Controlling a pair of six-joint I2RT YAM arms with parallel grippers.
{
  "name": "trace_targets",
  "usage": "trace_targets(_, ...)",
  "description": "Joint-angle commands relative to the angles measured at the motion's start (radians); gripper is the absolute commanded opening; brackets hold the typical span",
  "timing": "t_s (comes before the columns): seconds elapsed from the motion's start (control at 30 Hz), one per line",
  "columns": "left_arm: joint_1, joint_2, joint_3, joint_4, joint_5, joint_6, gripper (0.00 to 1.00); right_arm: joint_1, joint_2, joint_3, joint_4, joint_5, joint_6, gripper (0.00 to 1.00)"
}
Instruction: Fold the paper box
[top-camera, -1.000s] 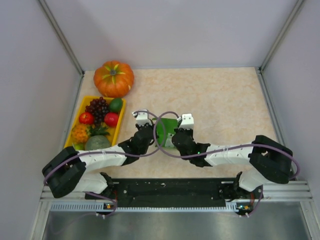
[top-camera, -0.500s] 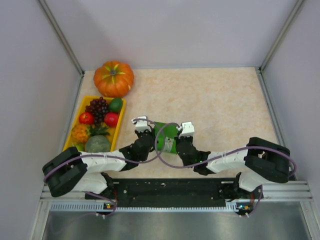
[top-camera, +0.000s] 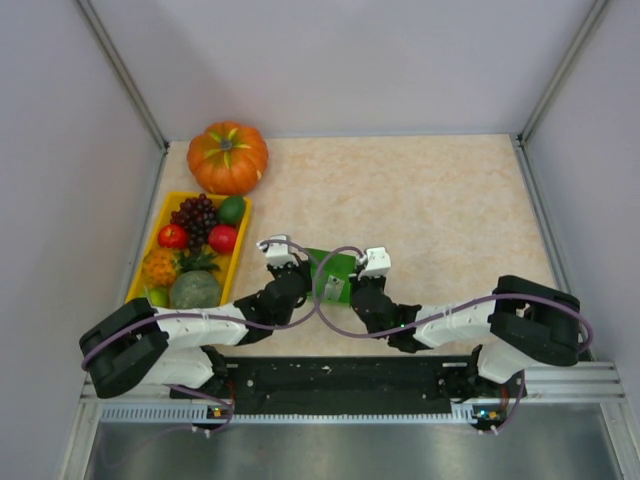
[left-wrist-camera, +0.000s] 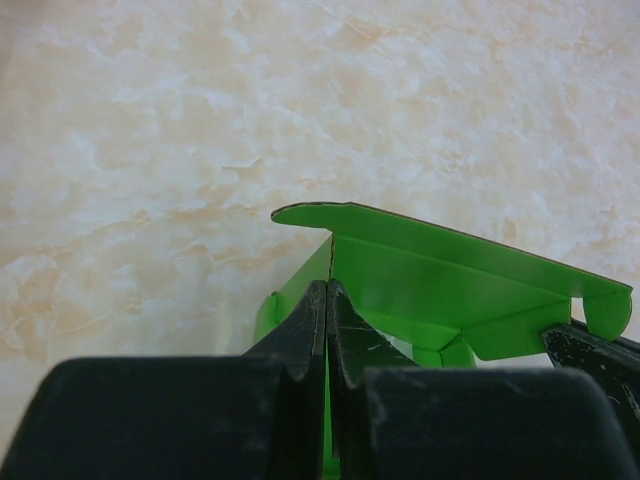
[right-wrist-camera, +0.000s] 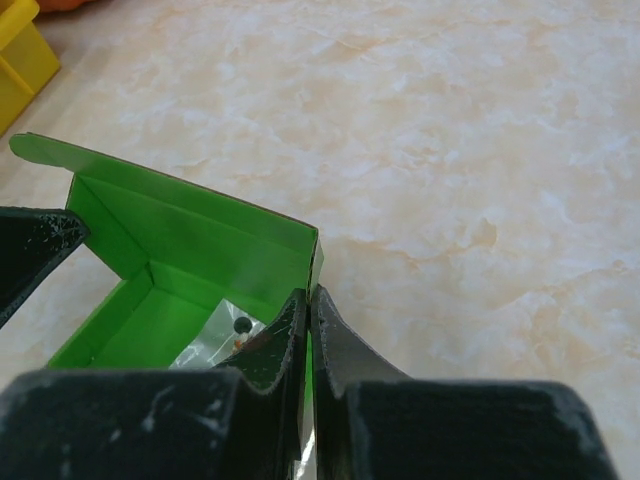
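left claw (left-wrist-camera: 327, 300), right claw (right-wrist-camera: 308, 300) pulled back, paper box (top-camera: 336, 271) turned

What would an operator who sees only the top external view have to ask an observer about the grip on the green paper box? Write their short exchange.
Operator: From above, the paper box's edges at the fingers are hidden. Is the left gripper really closed on it?
Observer: Yes. The left wrist view shows its fingers pressed together on the edge of a side wall, under a raised flap.
Operator: And the right gripper?
Observer: The right wrist view shows it shut on the top edge of another wall, with the box's open inside beside it.
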Motion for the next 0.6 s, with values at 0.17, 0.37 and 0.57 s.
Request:
trace_targets(0.17, -0.023, -0.051, -0.079, 0.048, 0.216, -0.082, 0.00, 0.066, 0.009, -0.001, -0.065, -0.201, 0.155, 0.00)
trace_targets(0.37, -0.025, -0.128, -0.127, 0.043, 0.241, -0.077, 0.00, 0.084, -0.013, 0.037, -0.122, -0.162, 0.187, 0.00)
trace_targets(0.57, -0.026, -0.142, -0.150, 0.045, 0.255, -0.082, 0.00, 0.100, -0.018, 0.116, -0.254, -0.106, 0.259, 0.00)
